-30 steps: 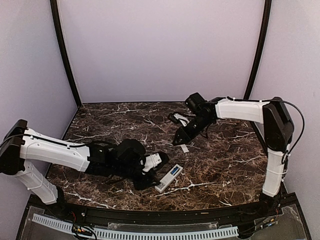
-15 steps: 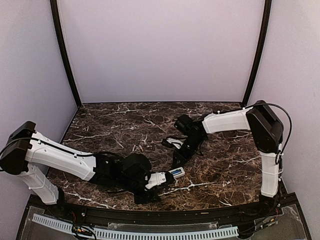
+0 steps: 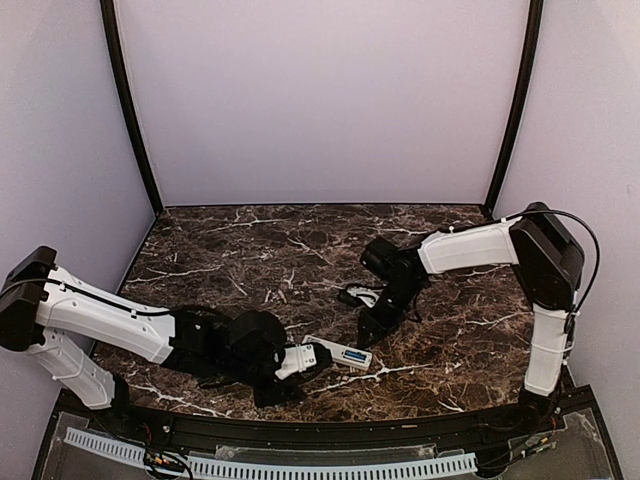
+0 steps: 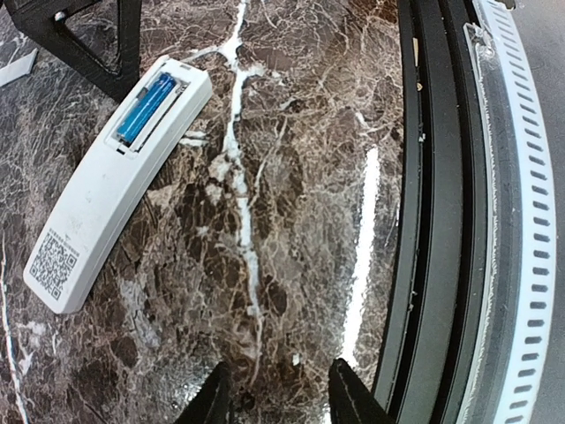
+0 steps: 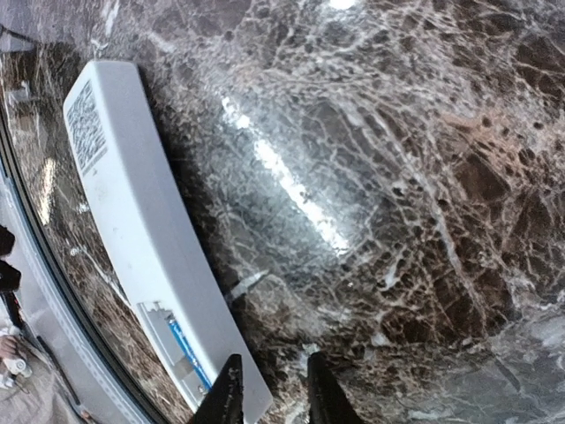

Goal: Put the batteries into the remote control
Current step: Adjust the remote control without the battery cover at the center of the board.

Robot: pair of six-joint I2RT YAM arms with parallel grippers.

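Left wrist view: the remote control (image 4: 106, 190) is seen lying back-up on the marbled surface (image 4: 291, 177). Its battery compartment (image 4: 177, 84) is uncovered at the 1 o'clock end, and a printed code label (image 4: 55, 263) sits at the 7 o'clock end. A blue battery (image 4: 141, 113) is seated in the compartment; no second one lies beside it.

From above, the remote is placed at about 6 o'clock on the surface, close to the near edge. The left hand (image 4: 281, 396) is held low at roughly 8 o'clock of the remote, apart from it, fingers moderately parted with only bare marble between them. The right hand (image 5: 272, 389) is poised just beside the compartment end, at about 12 o'clock of it, its fingers only narrowly parted and nothing gripped.

Loading is judged to be at least partly done. No loose battery is visible, so any remaining slot would first have to be checked. The compartment has not yet been closed.
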